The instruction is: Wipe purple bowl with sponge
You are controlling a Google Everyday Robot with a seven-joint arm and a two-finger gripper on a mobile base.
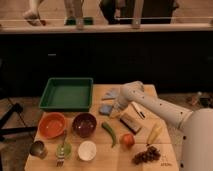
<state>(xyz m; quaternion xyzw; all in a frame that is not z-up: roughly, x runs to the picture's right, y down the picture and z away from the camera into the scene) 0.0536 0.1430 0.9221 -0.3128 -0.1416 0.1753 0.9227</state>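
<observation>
The purple bowl (84, 124) stands on the wooden table between an orange bowl (51, 125) and a green pepper (110, 134). A small light blue sponge (105, 109) lies just right of and behind the bowl, near the table's middle. My white arm reaches in from the right. Its gripper (115, 107) is down at the sponge's right edge, and I cannot make out whether it touches the sponge.
A green tray (67, 93) sits at the back left and a grey-blue cloth (112, 93) behind the sponge. A brown brush (130, 122), a red fruit (128, 140), a yellow fruit (154, 134) and grapes (146, 155) lie right. A white bowl (86, 150) and metal cup (37, 148) stand in front.
</observation>
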